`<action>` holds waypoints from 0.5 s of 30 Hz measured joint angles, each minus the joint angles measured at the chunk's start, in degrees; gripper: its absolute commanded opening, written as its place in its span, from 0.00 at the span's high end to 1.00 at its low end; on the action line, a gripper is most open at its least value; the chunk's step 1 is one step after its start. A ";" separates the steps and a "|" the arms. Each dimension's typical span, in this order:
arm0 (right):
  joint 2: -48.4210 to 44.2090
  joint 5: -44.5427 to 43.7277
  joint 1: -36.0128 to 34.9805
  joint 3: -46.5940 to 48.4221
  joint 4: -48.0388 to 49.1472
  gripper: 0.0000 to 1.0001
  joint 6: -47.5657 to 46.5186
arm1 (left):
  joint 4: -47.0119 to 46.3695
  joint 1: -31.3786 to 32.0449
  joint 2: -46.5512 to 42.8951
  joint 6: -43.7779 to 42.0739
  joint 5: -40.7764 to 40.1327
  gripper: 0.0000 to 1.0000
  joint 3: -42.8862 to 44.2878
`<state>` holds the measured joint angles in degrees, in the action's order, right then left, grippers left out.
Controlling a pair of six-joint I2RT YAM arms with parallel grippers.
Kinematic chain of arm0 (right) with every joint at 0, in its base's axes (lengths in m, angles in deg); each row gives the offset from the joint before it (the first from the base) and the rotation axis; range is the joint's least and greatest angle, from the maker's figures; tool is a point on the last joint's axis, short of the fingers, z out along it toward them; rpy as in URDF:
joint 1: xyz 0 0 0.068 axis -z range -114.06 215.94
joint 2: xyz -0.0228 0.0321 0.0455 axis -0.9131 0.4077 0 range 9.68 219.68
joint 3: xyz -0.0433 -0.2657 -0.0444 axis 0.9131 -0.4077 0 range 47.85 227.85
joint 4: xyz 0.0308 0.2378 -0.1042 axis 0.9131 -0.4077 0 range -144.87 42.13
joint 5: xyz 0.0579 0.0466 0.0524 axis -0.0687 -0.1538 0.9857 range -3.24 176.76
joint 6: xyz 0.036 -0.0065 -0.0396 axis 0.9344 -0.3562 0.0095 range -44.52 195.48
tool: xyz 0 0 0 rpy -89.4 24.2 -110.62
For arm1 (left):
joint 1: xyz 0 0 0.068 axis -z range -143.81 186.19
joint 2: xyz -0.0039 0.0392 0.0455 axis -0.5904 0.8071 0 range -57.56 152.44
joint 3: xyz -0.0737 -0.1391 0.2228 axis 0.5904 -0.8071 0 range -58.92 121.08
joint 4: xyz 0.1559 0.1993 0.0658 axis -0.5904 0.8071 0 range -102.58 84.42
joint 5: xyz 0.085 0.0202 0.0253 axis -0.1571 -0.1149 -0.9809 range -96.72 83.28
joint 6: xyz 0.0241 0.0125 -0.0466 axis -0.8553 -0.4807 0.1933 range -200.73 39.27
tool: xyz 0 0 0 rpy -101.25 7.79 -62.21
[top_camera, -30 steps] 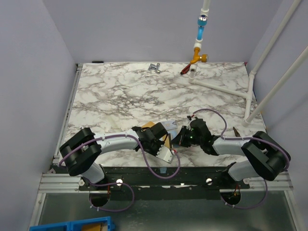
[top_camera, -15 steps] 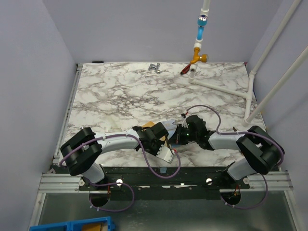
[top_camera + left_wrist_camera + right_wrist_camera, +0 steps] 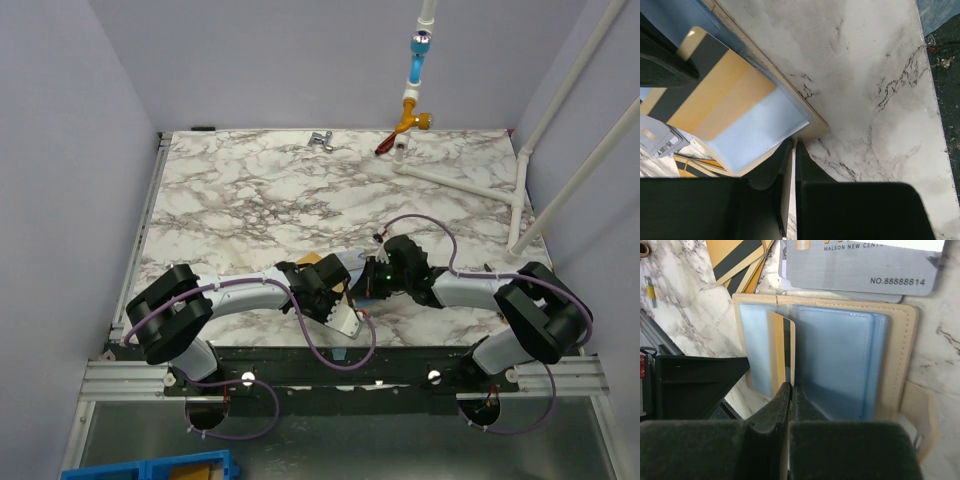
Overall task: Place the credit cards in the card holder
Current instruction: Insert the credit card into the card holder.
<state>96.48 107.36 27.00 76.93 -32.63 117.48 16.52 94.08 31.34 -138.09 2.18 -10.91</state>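
Observation:
The card holder (image 3: 900, 355) lies open near the table's front edge, tan with pale blue plastic sleeves (image 3: 835, 360). It also shows in the top view (image 3: 340, 266). My left gripper (image 3: 793, 147) is shut on the holder's tan edge (image 3: 815, 127) and shows in the top view (image 3: 330, 288). My right gripper (image 3: 790, 386) is shut on a gold-tan card with a dark stripe (image 3: 782, 347). It holds the card edge-on over the sleeves. The same card shows in the left wrist view (image 3: 715, 97). Loose gold cards (image 3: 737, 257) and a grey card (image 3: 860, 265) lie just beyond the holder.
The left gripper's black finger (image 3: 695, 385) sits close left of the held card. The table's front edge (image 3: 330, 345) is right by both grippers. White pipes (image 3: 470, 185), a blue-and-orange fitting (image 3: 412, 90) and a small metal part (image 3: 320, 140) stand at the back.
My right gripper has moved only slightly with the gold card. The left arm has stayed put, holding the holder.

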 measured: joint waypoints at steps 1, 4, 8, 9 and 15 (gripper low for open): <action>-0.90 -0.48 0.00 0.02 -0.92 0.92 -0.02 | 0.00 0.00 0.00 -0.02 -0.02 0.94 0.00; -3.34 -2.16 0.00 0.39 -4.31 0.75 -0.17 | -0.02 0.00 0.00 -0.02 -0.11 0.94 0.00; -3.65 -3.41 0.00 1.46 -7.98 0.65 -0.94 | -0.02 0.00 0.00 -0.04 -0.26 0.95 0.00; -3.54 -3.39 0.00 1.64 -8.24 0.64 -1.03 | -0.02 0.00 0.00 -0.04 -0.28 0.95 0.00; -2.91 -3.52 0.00 2.60 -8.59 0.77 -1.38 | -0.04 0.00 0.00 -0.04 -0.35 0.95 0.00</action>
<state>93.58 103.84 27.00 79.53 -41.22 116.10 16.48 94.08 31.34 -138.13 1.83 -10.91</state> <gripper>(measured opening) 0.337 0.058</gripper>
